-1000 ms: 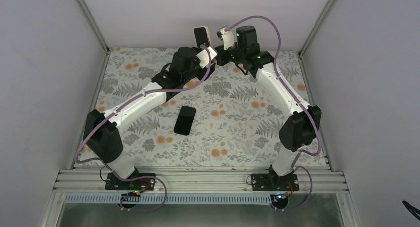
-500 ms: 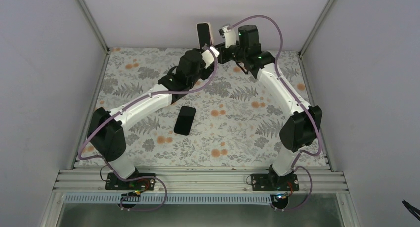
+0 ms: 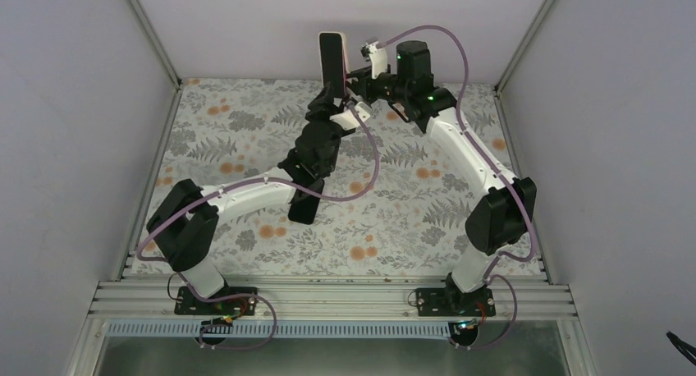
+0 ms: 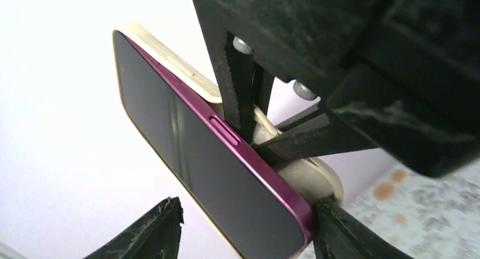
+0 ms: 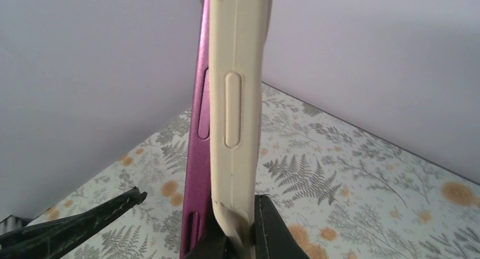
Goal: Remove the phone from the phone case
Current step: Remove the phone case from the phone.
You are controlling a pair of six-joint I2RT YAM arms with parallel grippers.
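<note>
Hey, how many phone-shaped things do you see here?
2. A magenta phone with its cream rubber case, held upright at the back; a black flat slab on the floral table, partly under the left arm.

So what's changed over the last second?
The left gripper swung in toward the centre and came up around the lower end of the phone, jaws narrowing but not yet gripping. The right gripper stayed shut on the case, held upright; the black object on the table hasn't moved.

Left arm (image 3: 246, 191) and right arm (image 3: 472, 150) were white-linked with black joint housings; mauve cables (image 3: 377, 157) ran alongside each.
</note>
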